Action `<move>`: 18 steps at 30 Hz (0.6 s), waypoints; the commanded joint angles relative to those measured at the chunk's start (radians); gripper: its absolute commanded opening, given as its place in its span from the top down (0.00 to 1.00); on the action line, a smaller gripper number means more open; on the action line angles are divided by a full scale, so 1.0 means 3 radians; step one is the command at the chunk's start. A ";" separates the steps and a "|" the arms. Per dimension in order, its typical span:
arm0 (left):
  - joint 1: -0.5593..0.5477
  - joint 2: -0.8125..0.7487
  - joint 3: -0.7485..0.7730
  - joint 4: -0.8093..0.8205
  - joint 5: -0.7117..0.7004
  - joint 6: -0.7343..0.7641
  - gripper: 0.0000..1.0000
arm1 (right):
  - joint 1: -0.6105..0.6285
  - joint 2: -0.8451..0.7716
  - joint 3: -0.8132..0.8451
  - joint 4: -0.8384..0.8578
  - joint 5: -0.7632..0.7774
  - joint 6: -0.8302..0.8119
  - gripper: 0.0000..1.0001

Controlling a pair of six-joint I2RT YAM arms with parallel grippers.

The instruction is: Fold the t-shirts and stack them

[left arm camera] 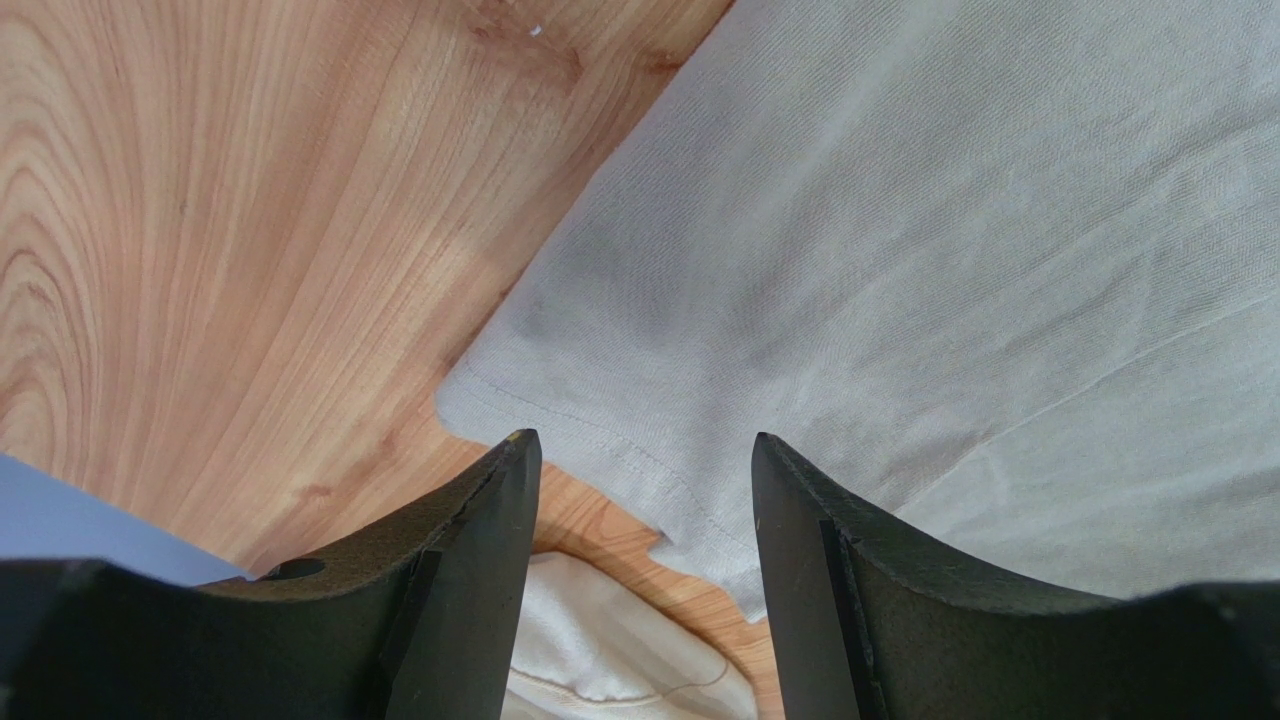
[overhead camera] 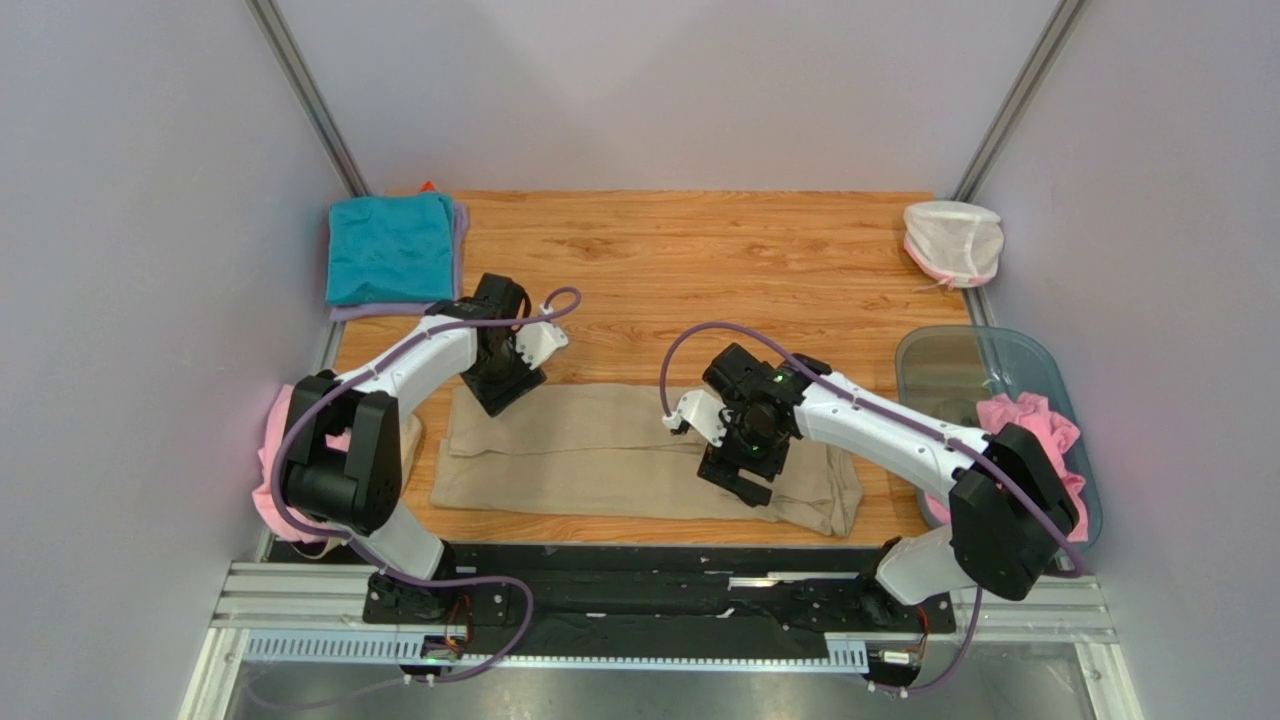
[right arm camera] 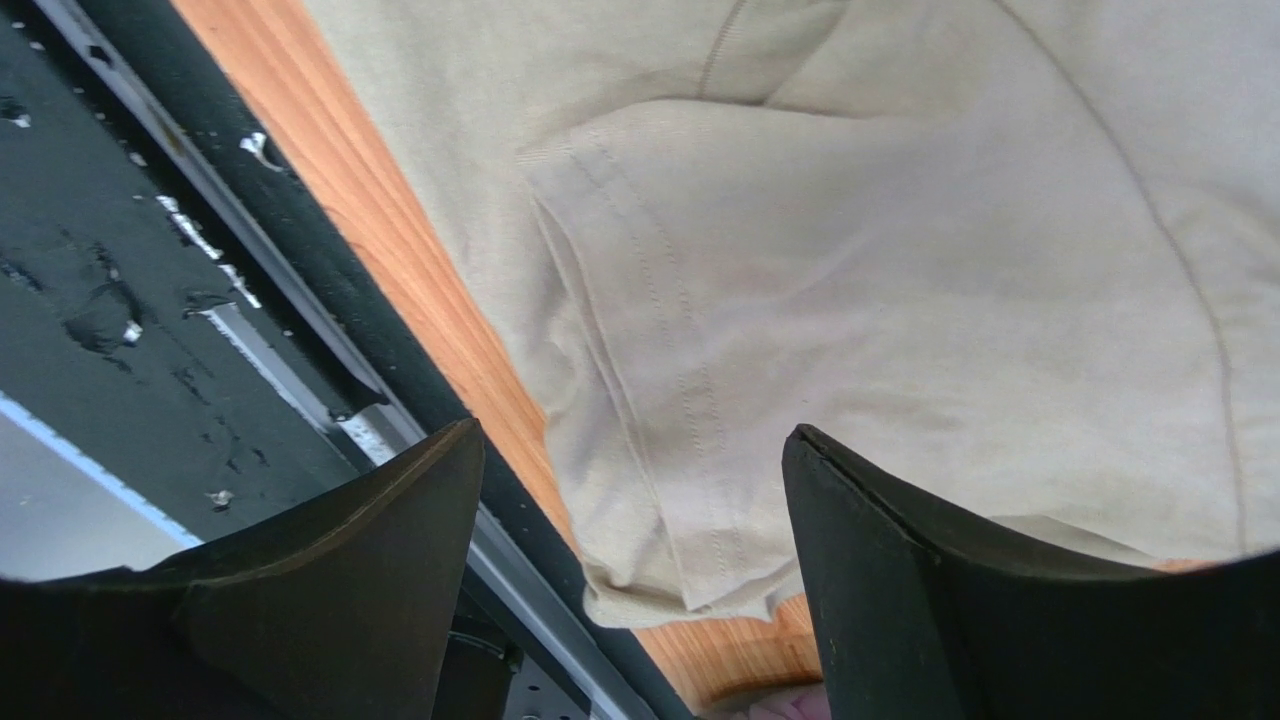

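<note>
The large tan-beige t-shirt (overhead camera: pixel 631 450) lies folded into a long band across the near half of the table. My left gripper (overhead camera: pixel 501 393) is open and empty above its far left corner (left arm camera: pixel 932 255). My right gripper (overhead camera: pixel 736 474) is open and empty above the shirt's right part, where a hemmed corner (right arm camera: pixel 842 300) lies near the table's front edge. A folded teal t-shirt (overhead camera: pixel 391 248) lies on a lilac one (overhead camera: pixel 460 225) at the far left corner. A pink t-shirt (overhead camera: pixel 1037 435) lies in the tub at the right, and another pink cloth (overhead camera: pixel 275 450) hangs at the left edge.
A clear bluish plastic tub (overhead camera: pixel 962 368) stands at the right edge. A small white net pouch (overhead camera: pixel 953 240) sits at the far right corner. A black rail (right arm camera: pixel 135 300) runs along the table's front edge. Grey walls close both sides.
</note>
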 commanded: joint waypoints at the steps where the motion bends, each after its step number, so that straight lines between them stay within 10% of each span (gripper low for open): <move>1: -0.0013 -0.0012 0.0021 0.0010 -0.0002 0.0037 0.37 | 0.0002 -0.0201 0.0064 0.0158 0.0311 -0.0004 0.22; 13: -0.0131 -0.0308 -0.0082 0.0097 0.0192 0.0205 0.32 | -0.0116 -0.0595 -0.0350 0.1006 0.1389 0.0048 0.14; 18: -0.0258 -0.0508 -0.0245 0.0255 0.0295 0.0297 0.10 | -0.0152 -0.0718 -0.0560 0.1390 0.1635 -0.0050 0.09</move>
